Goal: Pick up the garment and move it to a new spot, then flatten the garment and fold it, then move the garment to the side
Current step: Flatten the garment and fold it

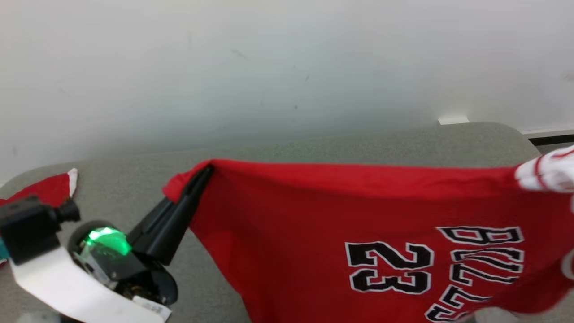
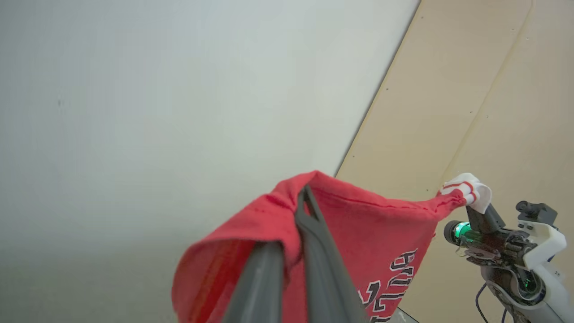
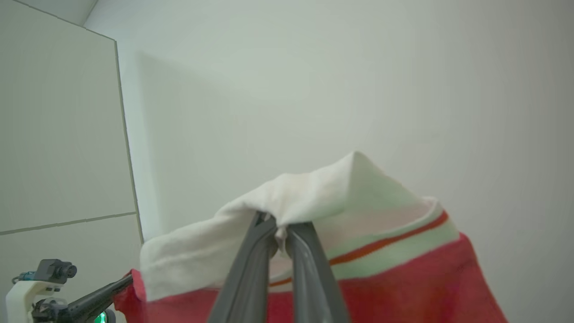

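The red garment [image 1: 314,224] hangs in the air above the grey worktop [image 1: 358,143], stretched sideways between the two hands, with its printed number and letters facing the head camera. The left hand [image 1: 207,171] is closed on a bunched red corner. The right hand [image 3: 278,226] is closed on the white striped trim [image 3: 314,193] at the other end. Both pinches take only a little cloth, right at the fingertips.

This is the main risk, in my judgement. The top edge looks taut already, so if the arms move further apart, one corner can slip out of the fingers. Then the garment would swing down from one hand and fall in a heap.

The lower part of the garment goes out of the head view, so I cannot tell how it hangs. If it is lowered too quickly, the bottom edge may fold under itself and the cloth will not lie flat.

A second red cloth [image 1: 49,188] lies on the worktop near the left arm. A low sweep to that side could drag it along.
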`<state>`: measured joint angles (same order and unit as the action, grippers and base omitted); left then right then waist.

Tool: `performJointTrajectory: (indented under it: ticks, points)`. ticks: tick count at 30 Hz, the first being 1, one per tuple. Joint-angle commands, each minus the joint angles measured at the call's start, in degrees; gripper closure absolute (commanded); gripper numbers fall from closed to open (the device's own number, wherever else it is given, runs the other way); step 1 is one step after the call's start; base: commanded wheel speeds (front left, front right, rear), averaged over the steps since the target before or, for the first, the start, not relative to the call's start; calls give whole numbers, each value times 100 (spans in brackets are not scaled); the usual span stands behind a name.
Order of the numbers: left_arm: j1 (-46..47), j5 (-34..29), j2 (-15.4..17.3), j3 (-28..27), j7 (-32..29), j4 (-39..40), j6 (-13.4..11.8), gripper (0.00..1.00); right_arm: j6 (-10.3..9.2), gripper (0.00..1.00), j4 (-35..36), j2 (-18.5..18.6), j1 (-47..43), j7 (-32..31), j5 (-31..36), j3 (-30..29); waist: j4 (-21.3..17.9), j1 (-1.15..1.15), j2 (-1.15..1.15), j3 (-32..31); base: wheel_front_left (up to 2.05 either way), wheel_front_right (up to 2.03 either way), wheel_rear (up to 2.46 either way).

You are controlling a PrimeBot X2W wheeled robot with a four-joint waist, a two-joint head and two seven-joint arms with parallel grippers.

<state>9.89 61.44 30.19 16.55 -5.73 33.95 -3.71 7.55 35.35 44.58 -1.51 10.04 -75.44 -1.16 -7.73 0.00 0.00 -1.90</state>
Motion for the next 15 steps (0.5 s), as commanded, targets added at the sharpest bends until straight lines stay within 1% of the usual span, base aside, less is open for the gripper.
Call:
performJointTrajectory:
  ticks: [1, 2, 4, 5, 7, 8, 9, 10, 11, 12, 13, 14, 15]
  points:
    - [189, 44, 107, -89, -153, 208, -145, 100, -13, 100, 113, 73, -110, -81, -134, -379, -12, 0, 0, 57, 0, 0, 0]
    - [271, 96, 121, -101, -252, 285, -209, 100, -13, 100, 132, 73, -106, -138, -227, -550, -10, 0, 0, 92, 0, 0, 0]
    - [516, 51, 259, -150, -455, 281, -311, 100, -13, 100, 4, 135, -34, -314, -237, -831, -1, 0, 0, 191, 0, 0, 0]
    - [643, 73, 284, -129, -577, 225, -348, 100, -13, 100, -40, 113, 66, -430, -328, -846, 9, 0, 0, 262, 0, 0, 0]
    - [993, 94, 343, -92, -792, 49, -395, 100, -13, 100, -282, 136, 351, -665, -300, -858, 50, 0, 0, 496, 0, 0, 0]
    - [1205, 83, 356, -39, -903, -100, -387, 100, -13, 100, -397, 94, 555, -803, -322, -725, 77, 0, 0, 610, 0, 0, 0]
    - [1205, 83, 356, -39, -903, -100, -387, 100, -13, 100, -397, 94, 555, -803, -322, -725, 77, 0, 0, 610, 0, 0, 0]
    - [1648, 115, 306, 48, -1087, -486, -341, 100, -13, 100, -779, -37, 1091, -1083, -255, -458, 133, 0, 0, 866, 0, 0, 0]
    - [1916, 64, 308, 101, -1194, -732, -326, 100, -13, 100, -1035, -135, 1437, -1242, -164, -281, 160, 0, 0, 1004, 0, 0, 0]
    - [2192, 0, 300, 165, -1271, -998, -275, 100, -13, 100, -1307, -314, 1821, -1402, -82, -71, 184, 0, 0, 1119, 0, 0, 0]
    - [2485, -74, 270, 204, -1334, -1268, -253, 100, -13, 100, -1675, -518, 2227, -1557, 59, 86, 204, 0, 0, 1251, 0, 0, 0]
    - [2485, -74, 270, 204, -1334, -1268, -253, 100, -13, 100, -1675, -518, 2227, -1557, 59, 86, 204, 0, 0, 1251, 0, 0, 0]
    - [2805, -185, 239, 236, -1358, -1624, -229, 100, -13, 100, -2052, -750, 2725, -1701, 292, 243, 214, 0, 0, 1362, 0, 0, 0]
